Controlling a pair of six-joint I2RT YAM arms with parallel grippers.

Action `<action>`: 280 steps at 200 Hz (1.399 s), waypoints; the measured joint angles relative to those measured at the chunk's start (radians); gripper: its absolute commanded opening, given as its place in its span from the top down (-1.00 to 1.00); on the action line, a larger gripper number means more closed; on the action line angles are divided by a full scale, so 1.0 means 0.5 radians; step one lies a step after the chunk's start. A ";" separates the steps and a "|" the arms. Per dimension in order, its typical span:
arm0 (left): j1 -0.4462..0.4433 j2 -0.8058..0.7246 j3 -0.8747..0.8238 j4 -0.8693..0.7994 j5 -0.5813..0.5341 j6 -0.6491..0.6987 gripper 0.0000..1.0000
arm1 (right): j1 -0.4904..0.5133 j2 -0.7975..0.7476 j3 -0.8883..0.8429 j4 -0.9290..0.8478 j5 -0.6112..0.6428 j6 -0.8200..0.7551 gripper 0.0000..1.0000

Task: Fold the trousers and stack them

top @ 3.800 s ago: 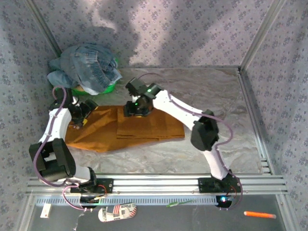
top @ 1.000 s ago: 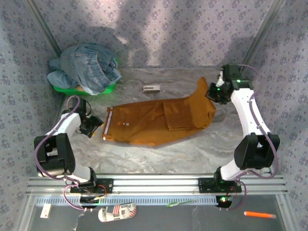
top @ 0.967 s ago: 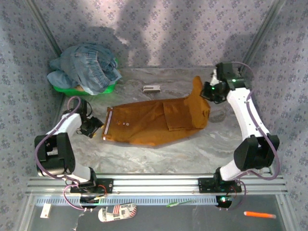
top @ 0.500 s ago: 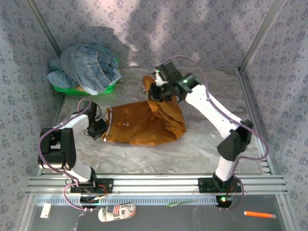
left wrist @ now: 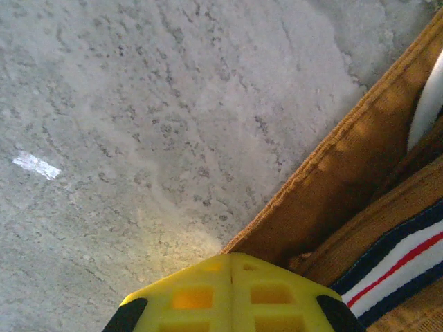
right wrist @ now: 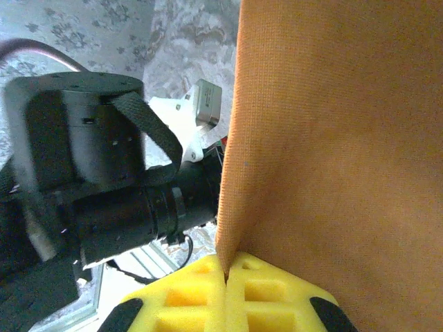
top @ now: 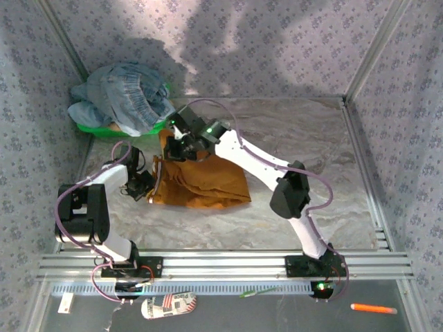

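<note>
We are looking at the marbled table [top: 311, 159], where the trousers [top: 204, 183] are lying left of centre in the overhead view. The ochre cloth is bunching into a short, thick rectangle. Its waist end is pointing to the left of the frame and its leg ends are rising at the upper left corner of the bundle. In the upper left of the frame a heap of blue denim [top: 124, 97] is sitting on a green tray [top: 158, 127], just beyond the trousers.

The right arm is reaching across from the lower right. The right gripper [right wrist: 226, 273] is closing its yellow tips flush on a sheet of ochre cloth, which is hanging straight up out of the pinch in the right wrist view. The left gripper [left wrist: 232, 266] is resting low on the table at the waist corner with its tips pressed together. The waistband edge is running in under them, so we are judging that it is nipping that corner. A striped ribbon [left wrist: 387, 266] is showing inside the waistband at the lower right of the left wrist view.

We are reading this as the halving fold, with the legs being carried over the waist. The next move is calling for the right gripper to lower the hems square onto the waist edge and then let go. Meanwhile the left one should be anchoring the corner, so that the layers are not dragged askew.
</note>
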 measured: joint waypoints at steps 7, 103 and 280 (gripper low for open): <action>0.001 0.000 0.000 0.000 0.000 0.000 1.00 | 0.008 0.053 0.024 0.005 -0.008 0.019 1.00; 0.354 -0.479 -0.059 -0.198 0.071 -0.028 -0.44 | 0.018 0.479 0.386 0.043 -0.196 0.151 0.02; -0.228 -0.070 0.050 -0.002 0.127 0.044 0.37 | -0.290 -0.558 -2.004 0.590 -0.082 -0.047 1.00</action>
